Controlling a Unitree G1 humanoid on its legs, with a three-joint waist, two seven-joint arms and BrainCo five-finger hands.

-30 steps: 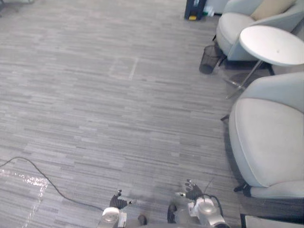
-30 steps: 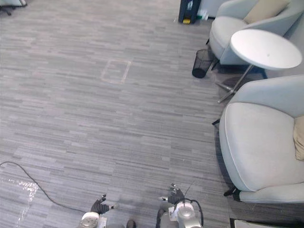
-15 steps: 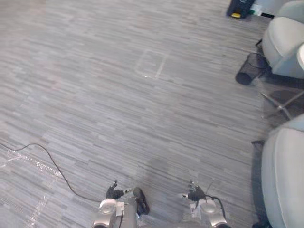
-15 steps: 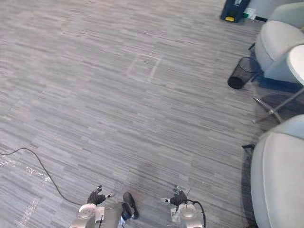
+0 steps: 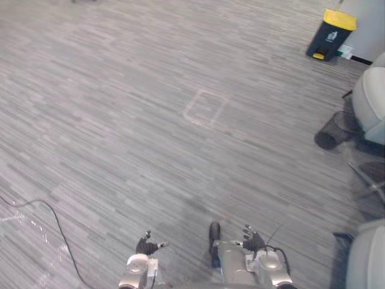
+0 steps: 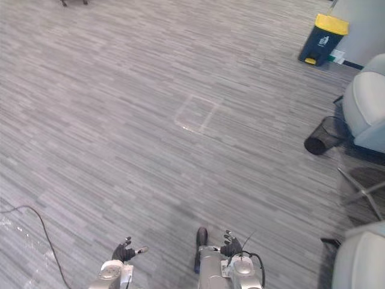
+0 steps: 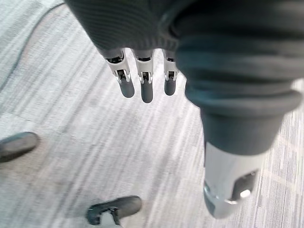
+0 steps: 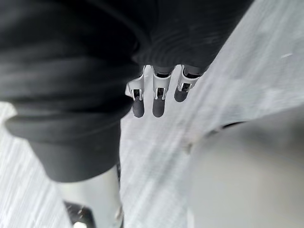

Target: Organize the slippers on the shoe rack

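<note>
A: State of the robot hands?

B: Left robot hand (image 5: 146, 245) is low at 7 o'clock, fingers (image 7: 141, 90) straight, thumb held apart, nothing in it. Right robot hand (image 5: 253, 241) is low at 5 o'clock, fingers (image 8: 158, 105) straight too, nothing in it. Both hang over bare floor (image 5: 108, 156).

A: Bearing from either hand to the slippers?

B: Can't tell where the slippers or the shoe rack lie. So no heading, no long axis and no nearer-hand call. The two hands sit about level with each other, so on reach alone neither has an edge.

A: What's ahead, near to far?

B: Close in at 4 o'clock, a light chair seat (image 5: 368, 259). Striped grey carpet runs out from the hands. Mid-distance at 12 o'clock, a pale taped square outline (image 5: 205, 109) on the floor. At 2 o'clock, a black mesh wastebasket (image 5: 332, 131) just beside a light armchair (image 5: 373, 99). Farthest, at 1 o'clock, a dark bin with a yellow lid (image 5: 332, 33).

A: Which step, in your judgement?

B: Search/approach, I'd say; no grasp begun. The next move calls for getting the rack and slippers in sight first. Then use the hand on their side, fingers set across the slipper's long axis.

A: Risk?

B: Chairs and wastebasket crowd 2 to 4 o'clock, so a turn that way has less room than one toward 9 to 11 o'clock.
</note>
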